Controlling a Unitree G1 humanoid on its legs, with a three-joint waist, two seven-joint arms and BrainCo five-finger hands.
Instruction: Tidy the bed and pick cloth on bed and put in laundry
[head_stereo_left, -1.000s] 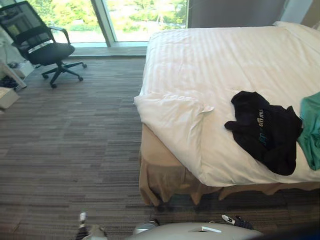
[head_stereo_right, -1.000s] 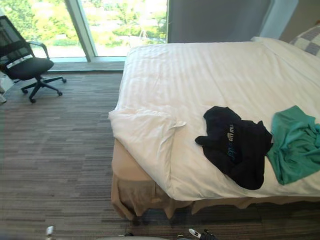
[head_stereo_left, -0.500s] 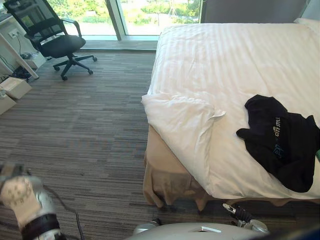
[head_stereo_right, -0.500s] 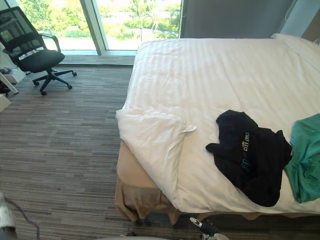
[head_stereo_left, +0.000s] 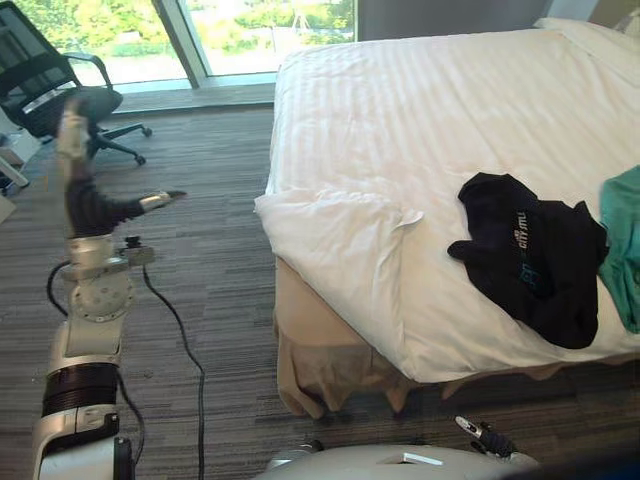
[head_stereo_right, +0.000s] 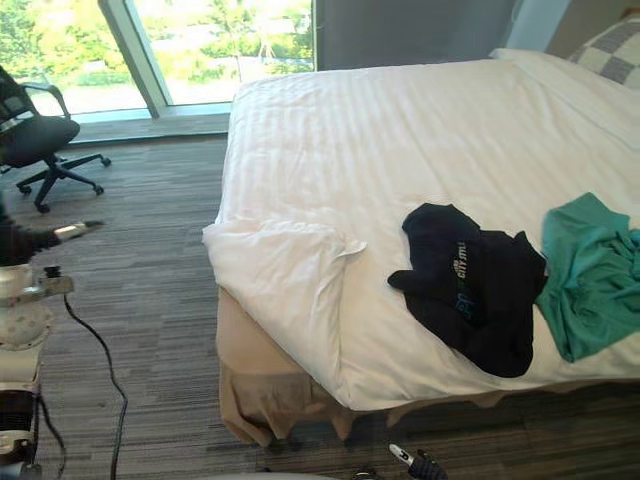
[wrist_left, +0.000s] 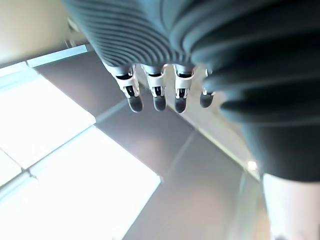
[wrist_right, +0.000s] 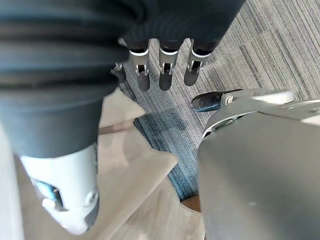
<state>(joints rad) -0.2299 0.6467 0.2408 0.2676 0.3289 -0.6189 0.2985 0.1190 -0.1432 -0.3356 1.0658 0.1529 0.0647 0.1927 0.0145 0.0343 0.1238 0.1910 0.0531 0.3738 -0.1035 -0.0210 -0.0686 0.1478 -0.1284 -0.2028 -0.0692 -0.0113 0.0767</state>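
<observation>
crumpled black cloth (head_stereo_left: 535, 262) on white bed (head_stereo_left: 400, 110) — teal cloth (head_stereo_right: 590, 270) just beside, left hand (head_stereo_left: 88, 205) straight-fingered, right hand (wrist_right: 165, 75) relaxed

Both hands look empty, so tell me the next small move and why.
Probably bring the left hand toward the folded-back corner of the white duvet. It lies near the bed's front edge, on the bed's left side; the right hand hangs open, low by the bed skirt, while the open left hand is raised over the floor away from the bed.
</observation>
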